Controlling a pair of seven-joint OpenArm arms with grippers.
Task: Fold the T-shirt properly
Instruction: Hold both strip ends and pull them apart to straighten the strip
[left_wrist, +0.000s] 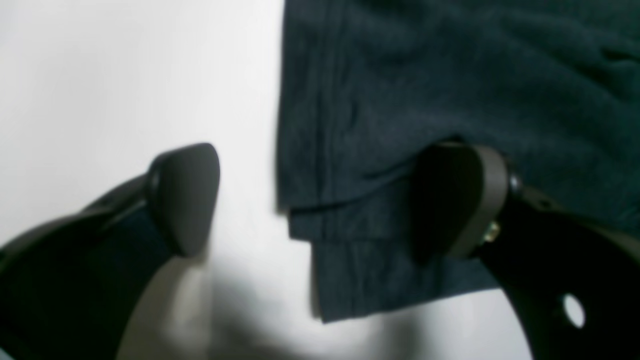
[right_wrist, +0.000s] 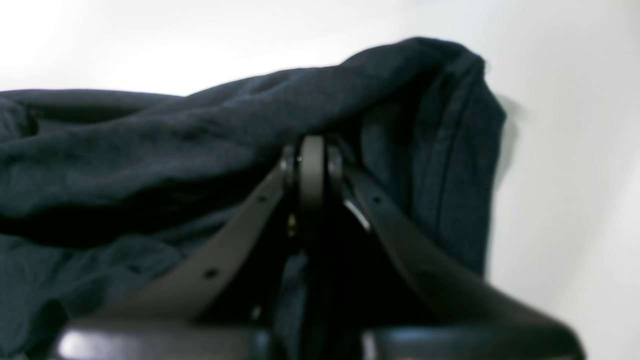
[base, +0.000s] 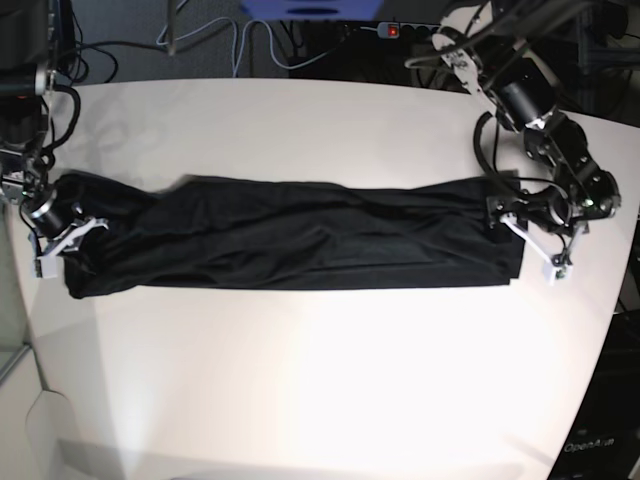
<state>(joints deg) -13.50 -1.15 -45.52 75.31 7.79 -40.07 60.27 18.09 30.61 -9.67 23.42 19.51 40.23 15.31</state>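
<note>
On the white worktop (base: 300, 380) the T-shirt (base: 300, 245) lies as a long band; right fingers (right_wrist: 312, 165) pinch its end, left fingers (left_wrist: 195, 200) spread wide astride the other end's corner, probably for folding.

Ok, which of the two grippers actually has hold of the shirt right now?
The right gripper, at the shirt's left end in the base view: jaws shut on bunched fabric. The left gripper stands open over the other end's corner.

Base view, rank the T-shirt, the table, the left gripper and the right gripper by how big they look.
1. table
2. T-shirt
3. left gripper and right gripper: both small, looking alike, so unranked.
</note>
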